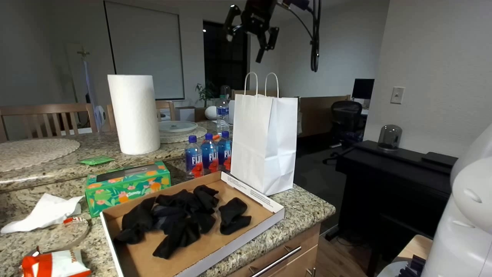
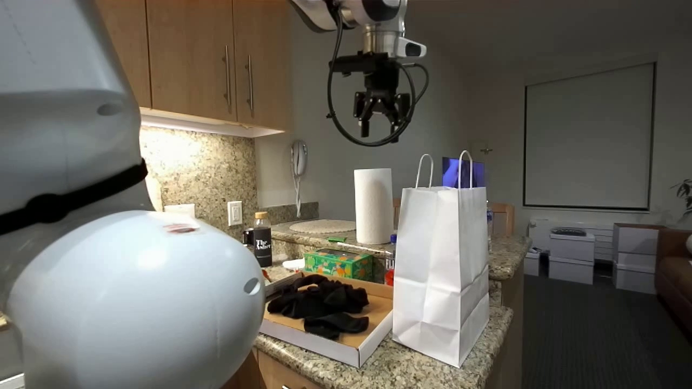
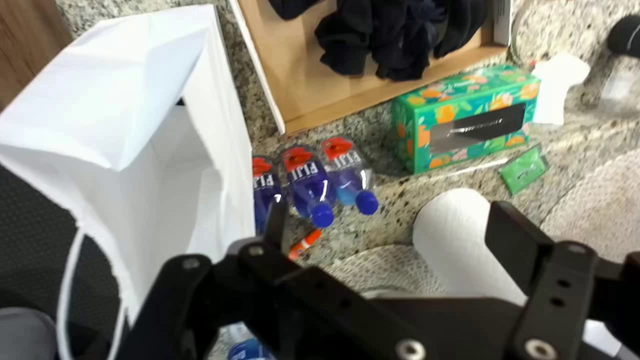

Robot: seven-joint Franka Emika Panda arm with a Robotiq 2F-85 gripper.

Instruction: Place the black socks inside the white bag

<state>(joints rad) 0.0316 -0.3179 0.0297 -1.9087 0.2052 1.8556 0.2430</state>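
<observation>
The black socks (image 1: 188, 206) are heaped in a shallow cardboard tray (image 1: 209, 246), with one laid apart toward the white bag (image 1: 265, 142); a long axis cannot be told for the heap. The bag is set upright beside the tray, its long axis vertical, its mouth turned up. Its inner walls are shown in the wrist view (only its outside is seen in both exterior views). The gripper (image 2: 380, 132) is held higher than the bag, its jaws spread wide apart.
</observation>
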